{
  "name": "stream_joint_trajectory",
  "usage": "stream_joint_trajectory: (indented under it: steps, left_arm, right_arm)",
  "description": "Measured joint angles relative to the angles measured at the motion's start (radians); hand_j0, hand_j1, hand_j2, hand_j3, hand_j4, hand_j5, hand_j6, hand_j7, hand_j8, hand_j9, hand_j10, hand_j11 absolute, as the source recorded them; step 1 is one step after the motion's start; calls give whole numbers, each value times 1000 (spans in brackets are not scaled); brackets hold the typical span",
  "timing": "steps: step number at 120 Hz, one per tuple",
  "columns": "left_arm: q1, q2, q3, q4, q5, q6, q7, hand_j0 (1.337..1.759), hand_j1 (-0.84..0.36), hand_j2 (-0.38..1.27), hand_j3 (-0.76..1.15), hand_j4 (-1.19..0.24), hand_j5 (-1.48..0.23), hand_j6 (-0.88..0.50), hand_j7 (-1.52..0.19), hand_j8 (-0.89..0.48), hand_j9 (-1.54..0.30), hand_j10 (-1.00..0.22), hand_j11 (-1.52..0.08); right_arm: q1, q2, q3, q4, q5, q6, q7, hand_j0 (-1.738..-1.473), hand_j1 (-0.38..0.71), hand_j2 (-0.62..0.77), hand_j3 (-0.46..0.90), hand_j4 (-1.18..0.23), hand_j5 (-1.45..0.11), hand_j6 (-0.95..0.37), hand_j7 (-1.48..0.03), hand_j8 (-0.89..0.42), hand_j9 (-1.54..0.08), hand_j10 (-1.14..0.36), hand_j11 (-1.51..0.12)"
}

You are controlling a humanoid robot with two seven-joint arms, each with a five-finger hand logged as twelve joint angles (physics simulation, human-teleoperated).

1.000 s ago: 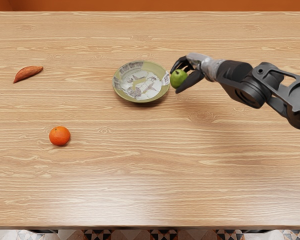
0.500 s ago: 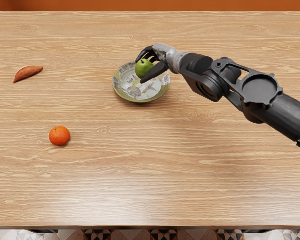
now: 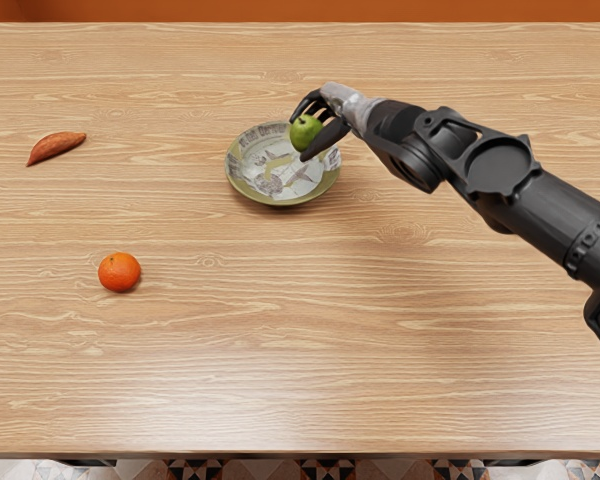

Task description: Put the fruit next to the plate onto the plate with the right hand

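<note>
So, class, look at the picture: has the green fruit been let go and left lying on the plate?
No. The right hand has its fingers closed around the green fruit, which shows at the plate's far rim.

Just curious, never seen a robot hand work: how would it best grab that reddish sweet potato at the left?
Probably grip the sweet potato across its thick middle, coming down from above, fingers on its two long sides. It lies flat, slanted, tapering to thin ends that offer little hold.
</note>
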Motion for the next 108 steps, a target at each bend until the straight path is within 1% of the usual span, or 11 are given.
stream_joint_trajectory:
  steps: [16, 27, 32, 44, 59, 70, 77, 91, 108]
  left_arm:
    - [0, 0, 0, 0, 0, 0, 0, 1658, 325, 5, 0, -21, -27, -21, -27, -21, -27, -21, -27]
    - [0, 0, 0, 0, 0, 0, 0, 1658, 325, 5, 0, -21, -27, -21, -27, -21, -27, -21, -27]
    - [0, 0, 0, 0, 0, 0, 0, 1658, 325, 5, 0, -21, -27, -21, -27, -21, -27, -21, -27]
    - [0, 0, 0, 0, 0, 0, 0, 1658, 325, 4, 0, -21, -27, -21, -27, -21, -27, -21, -27]
    - [0, 0, 0, 0, 0, 0, 0, 1658, 325, 4, 0, -21, -27, -21, -27, -21, -27, -21, -27]
    - [0, 0, 0, 0, 0, 0, 0, 1658, 325, 4, 0, -21, -27, -21, -27, -21, -27, -21, -27]
    - [0, 0, 0, 0, 0, 0, 0, 1658, 325, 4, 0, -21, -27, -21, -27, -21, -27, -21, -27]
    - [0, 0, 0, 0, 0, 0, 0, 1658, 325, 4, 0, -21, -27, -21, -27, -21, -27, -21, -27]
    - [0, 0, 0, 0, 0, 0, 0, 1658, 325, 4, 0, -21, -27, -21, -27, -21, -27, -21, -26]
  right_arm:
    - [9, 1, -15, -8, 2, 16, 0, -1647, 269, 205, 1, -595, -1107, -374, -1021, -309, -1096, -545, -1103]
    - [11, 1, -21, -9, 2, 15, 0, -1649, 260, 193, 1, -613, -1058, -392, -981, -331, -1049, -560, -1056]
    - [12, 1, -23, -10, 4, 10, 1, -1650, 248, 178, 0, -632, -999, -411, -932, -355, -992, -577, -999]
    - [18, 1, -25, -32, 6, -7, 1, -1653, 190, 110, 0, -540, -810, -404, -769, -369, -806, -510, -810]
    - [23, 1, -25, -47, 7, -16, 0, -1656, 76, 38, 0, -403, -583, -330, -561, -311, -581, -387, -583]
    - [24, 1, -25, -50, 8, -18, 0, -1656, -4, 12, 0, -320, -453, -273, -439, -260, -451, -309, -453]
    - [25, 1, -20, -52, 15, -17, 0, -1657, -76, 7, 0, -251, -355, -216, -344, -207, -354, -243, -355]
    - [29, 1, -16, -50, 110, 39, 0, -1657, -195, 4, 0, -142, -200, -122, -194, -117, -200, -137, -200]
    - [30, -1, -12, -47, 342, 281, -1, -1658, -272, 2, 0, -71, -100, -61, -97, -59, -100, -69, -100]
